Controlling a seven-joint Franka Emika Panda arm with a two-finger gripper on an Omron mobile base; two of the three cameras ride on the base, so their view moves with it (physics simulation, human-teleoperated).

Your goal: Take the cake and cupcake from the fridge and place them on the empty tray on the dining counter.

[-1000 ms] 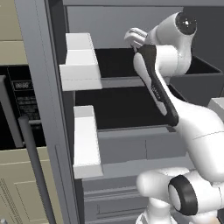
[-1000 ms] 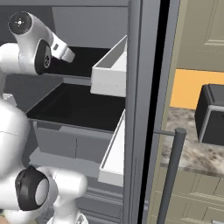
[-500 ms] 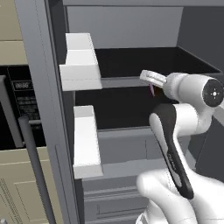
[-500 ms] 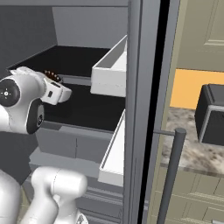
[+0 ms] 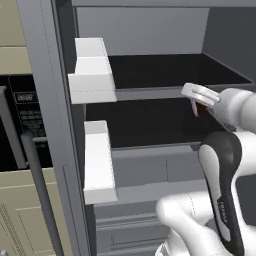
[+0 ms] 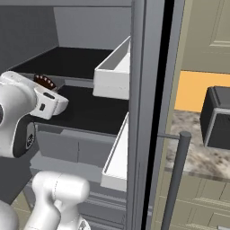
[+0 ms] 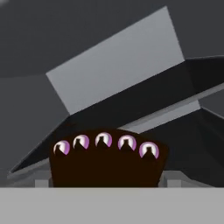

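Observation:
The fridge (image 5: 150, 30) stands open, with black shelves and white door bins. The cake (image 7: 105, 162), a dark brown slice with a row of pink-and-white dots on top, sits close ahead in the hand view. It also shows as a small brown piece (image 6: 45, 81) and a pink-brown sliver (image 5: 195, 107). My gripper (image 5: 200, 95) is inside the fridge at the level of the upper shelf's front edge, closed on the cake. The cupcake, the tray and the dining counter are out of view.
White door bins (image 5: 92, 75) hang on the left door, and another bin (image 6: 114, 74) hangs on the right door. A long bar handle (image 6: 177, 179) stands in front. To the right a black box (image 6: 218, 117) sits on a speckled worktop (image 6: 188, 143). Drawers (image 5: 145, 175) lie below the shelves.
The arm has swung down from the top of the fridge. The hand has dropped and moved right and back out, away from the shelves, with the cake. The jaws stay equally wide.

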